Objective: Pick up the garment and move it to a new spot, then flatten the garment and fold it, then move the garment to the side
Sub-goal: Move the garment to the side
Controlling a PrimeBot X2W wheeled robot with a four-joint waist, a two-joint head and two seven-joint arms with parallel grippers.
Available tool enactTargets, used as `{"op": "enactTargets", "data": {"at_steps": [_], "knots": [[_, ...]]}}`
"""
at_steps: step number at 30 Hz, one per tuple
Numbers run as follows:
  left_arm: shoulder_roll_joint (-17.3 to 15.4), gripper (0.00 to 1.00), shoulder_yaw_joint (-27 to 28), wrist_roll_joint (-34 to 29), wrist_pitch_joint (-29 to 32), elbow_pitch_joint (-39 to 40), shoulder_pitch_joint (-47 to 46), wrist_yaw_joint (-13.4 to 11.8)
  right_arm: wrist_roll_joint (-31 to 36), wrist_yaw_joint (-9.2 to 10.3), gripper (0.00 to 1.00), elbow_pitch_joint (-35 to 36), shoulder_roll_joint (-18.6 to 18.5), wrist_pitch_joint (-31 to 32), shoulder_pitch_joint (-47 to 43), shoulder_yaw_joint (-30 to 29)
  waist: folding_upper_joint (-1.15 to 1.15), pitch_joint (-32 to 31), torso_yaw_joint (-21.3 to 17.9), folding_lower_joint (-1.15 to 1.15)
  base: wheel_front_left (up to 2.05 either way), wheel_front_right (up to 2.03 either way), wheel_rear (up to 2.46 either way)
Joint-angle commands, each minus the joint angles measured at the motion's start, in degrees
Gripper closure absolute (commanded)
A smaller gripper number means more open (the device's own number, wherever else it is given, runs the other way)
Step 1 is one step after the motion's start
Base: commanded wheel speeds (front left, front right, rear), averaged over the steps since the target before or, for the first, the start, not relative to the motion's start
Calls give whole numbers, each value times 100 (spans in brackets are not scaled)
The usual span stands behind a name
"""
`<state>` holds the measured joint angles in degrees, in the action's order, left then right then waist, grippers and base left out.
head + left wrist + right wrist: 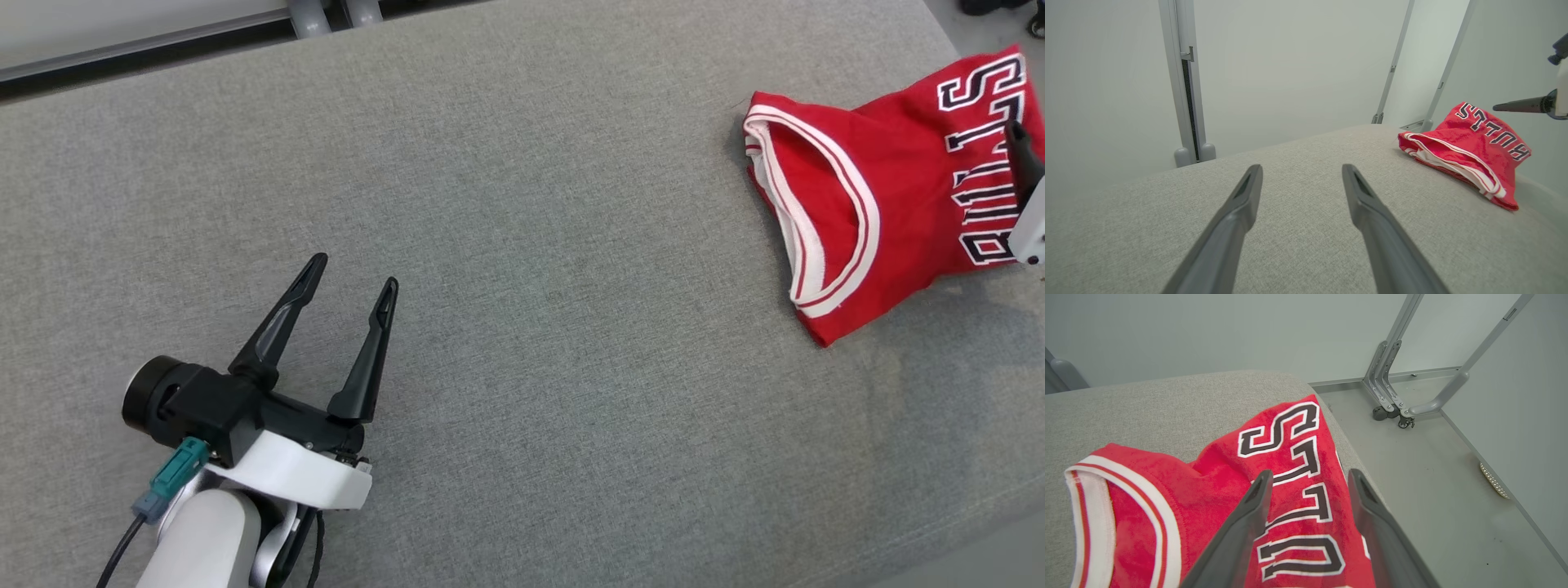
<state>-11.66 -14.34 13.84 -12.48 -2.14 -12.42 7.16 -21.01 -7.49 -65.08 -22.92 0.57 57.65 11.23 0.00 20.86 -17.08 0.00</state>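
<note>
The jersey [882,188] lies folded at the right of the frame; left claw [354,272] and right claw [1310,473] stand open, empty. Task seems nearly finished.

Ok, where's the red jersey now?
In the head view, the red jersey lies at the far right edge of the grey cushion, beneath the right arm's open jaws.

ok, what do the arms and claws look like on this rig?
The left claw has two long black tapered fingers on a black block, with a white shell behind, a pale forearm, and a teal plug with a black cable. The right claw has the same dark fingers.
</note>
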Motion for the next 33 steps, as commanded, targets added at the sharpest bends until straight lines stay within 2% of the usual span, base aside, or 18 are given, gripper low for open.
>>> {"op": "enactTargets", "data": {"at_steps": [1, 3, 7, 14, 21, 27, 31, 33], "knots": [[-6, 0, 16, 43, -39, -25, -94, -21, 72, -1, 0, -73, -7, -111, 38, -58, 0, -94, 44, 0, 0, 0, 0], [41, 0, 14, 67, -77, -72, -55, -43, 237, -1, 0, -209, -69, -267, 58, -133, 0, -235, 98, 0, 0, 0, 0], [82, 0, 89, 148, -151, -180, 92, -112, 439, -2, 0, -261, 61, -598, -4, -225, 0, -578, 213, 0, 0, 0, 0], [147, 0, 391, 280, -242, -289, 414, -313, 271, -1, 0, 316, 386, -1156, -453, -225, 0, -1349, 434, 0, 0, 0, 0], [50, 0, 810, 356, -266, -195, 808, -579, 72, -2, 0, 1516, 451, -1323, -1426, -152, 0, -2031, 719, 0, 0, 0, 0], [93, 0, 1014, 509, -256, -165, 1120, -773, 167, -2, 0, 2907, 483, -1369, -2675, -447, 0, -2289, 1036, 0, 0, 0, 0], [137, 0, 1033, 561, -260, -266, 1296, -789, 237, -2, 0, 3887, 700, -1364, -3590, -761, 0, -2380, 1237, 0, 0, 0, 0], [138, 0, 1032, 562, -262, -312, 1328, -782, 202, -2, 0, 4092, 776, -1366, -3791, -820, 0, -2395, 1276, 0, 0, 0, 0]]}}
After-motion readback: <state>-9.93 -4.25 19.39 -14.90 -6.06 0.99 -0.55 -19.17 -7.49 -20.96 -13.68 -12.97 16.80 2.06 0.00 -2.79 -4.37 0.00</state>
